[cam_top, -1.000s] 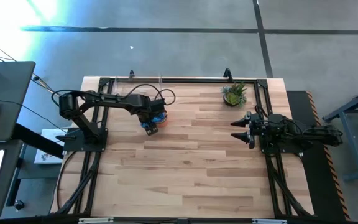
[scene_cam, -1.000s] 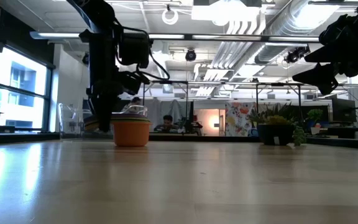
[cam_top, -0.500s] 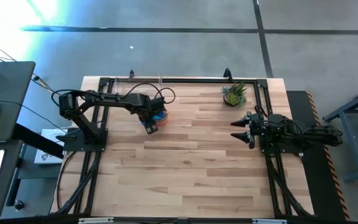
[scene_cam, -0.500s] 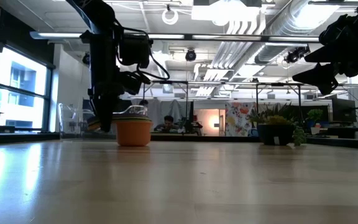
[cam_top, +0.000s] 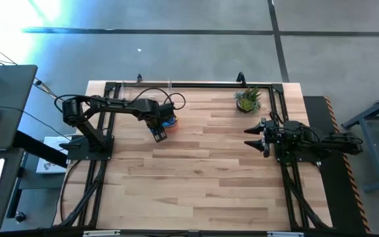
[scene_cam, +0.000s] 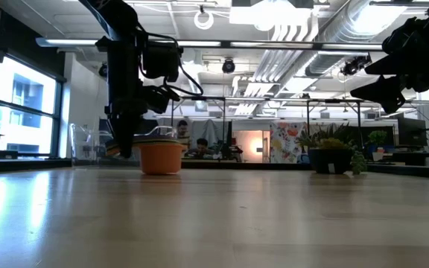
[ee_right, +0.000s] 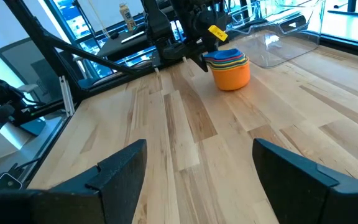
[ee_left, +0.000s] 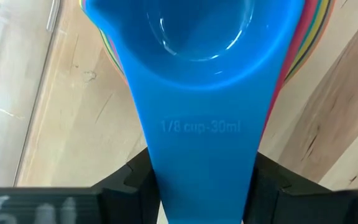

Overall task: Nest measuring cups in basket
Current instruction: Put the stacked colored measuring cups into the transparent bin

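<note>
Little has shifted over the last second on the table: in the low view the orange cup point(scene_cam: 160, 157) at the base of the cups point(cam_top: 168, 122) has slid slightly toward the plant point(scene_cam: 332, 156), while the left claw point(cam_top: 159, 133) drew its fingers in on the blue handle point(ee_left: 202, 152). The cups sit nested on bare wood, orange outermost, blue innermost, with thin rims of other colours between. They stand near the table's far left, just beside the basket point(ee_right: 278, 34) but not in it. The left claw reaches them from the near side, and the left wrist view shows the blue handle running straight back between the two dark fingers point(ee_left: 120, 186), which press it from either side. That handle is the stack's long axis: it points from the bowls toward the wrist, alongside the basket, and the other handles appear to lie under it. The basket lies beyond the cups, toward the far edge, so the carry would run across the handle's line and over the low wall. Whether the pinch takes every handle or only the blue one cannot be told. The right claw point(cam_top: 255, 135) waits well apart on the right side, jaws spread wide and empty; the left arm is much the nearer.
</note>
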Robot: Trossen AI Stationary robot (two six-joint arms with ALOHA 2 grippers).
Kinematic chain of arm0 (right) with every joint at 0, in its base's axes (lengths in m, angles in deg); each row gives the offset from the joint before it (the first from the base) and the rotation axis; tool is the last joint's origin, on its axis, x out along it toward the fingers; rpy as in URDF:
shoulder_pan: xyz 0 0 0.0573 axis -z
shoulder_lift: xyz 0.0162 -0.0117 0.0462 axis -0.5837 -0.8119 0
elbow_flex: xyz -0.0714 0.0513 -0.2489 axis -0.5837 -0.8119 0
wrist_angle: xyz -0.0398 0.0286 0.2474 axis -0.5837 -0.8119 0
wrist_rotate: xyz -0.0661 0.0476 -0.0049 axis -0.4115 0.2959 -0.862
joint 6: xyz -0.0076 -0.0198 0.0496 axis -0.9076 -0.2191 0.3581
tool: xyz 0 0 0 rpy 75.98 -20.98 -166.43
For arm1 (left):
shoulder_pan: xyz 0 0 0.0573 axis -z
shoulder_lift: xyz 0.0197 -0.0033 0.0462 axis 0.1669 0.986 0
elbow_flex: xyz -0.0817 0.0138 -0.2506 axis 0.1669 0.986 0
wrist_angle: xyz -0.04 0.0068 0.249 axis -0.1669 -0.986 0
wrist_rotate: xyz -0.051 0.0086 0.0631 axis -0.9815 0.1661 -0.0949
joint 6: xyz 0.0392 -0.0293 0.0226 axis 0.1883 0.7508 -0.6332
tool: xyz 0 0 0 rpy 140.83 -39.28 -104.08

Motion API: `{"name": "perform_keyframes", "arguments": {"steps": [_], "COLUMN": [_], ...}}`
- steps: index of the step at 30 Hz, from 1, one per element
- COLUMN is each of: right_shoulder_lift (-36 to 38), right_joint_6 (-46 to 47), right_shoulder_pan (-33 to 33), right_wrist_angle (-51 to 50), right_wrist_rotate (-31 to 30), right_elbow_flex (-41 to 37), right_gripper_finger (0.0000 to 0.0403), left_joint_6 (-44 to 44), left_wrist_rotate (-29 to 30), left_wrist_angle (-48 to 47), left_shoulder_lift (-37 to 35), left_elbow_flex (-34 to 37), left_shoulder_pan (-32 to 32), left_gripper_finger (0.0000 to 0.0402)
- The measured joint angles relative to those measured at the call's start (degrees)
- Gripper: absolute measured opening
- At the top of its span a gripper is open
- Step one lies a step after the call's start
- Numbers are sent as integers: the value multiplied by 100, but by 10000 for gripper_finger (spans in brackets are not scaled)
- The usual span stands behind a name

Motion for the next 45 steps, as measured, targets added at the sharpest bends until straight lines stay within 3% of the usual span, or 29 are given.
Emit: {"name": "perform_keyframes", "arguments": {"steps": [21, 45], "right_shoulder_lift": [1, 0], "right_joint_6": [0, 0], "right_shoulder_pan": [-1, -1], "right_wrist_angle": [1, 0], "right_wrist_rotate": [-1, 0], "right_elbow_flex": [0, 0], "right_gripper_finger": [284, 284], "left_joint_6": [-251, -411], "left_wrist_rotate": [134, 205], "left_wrist_angle": [-240, -159], "left_shoulder_lift": [-411, -414], "left_elbow_flex": [-2, -7], "left_shoulder_pan": [7, 4], "left_gripper_finger": [140, 137]}}
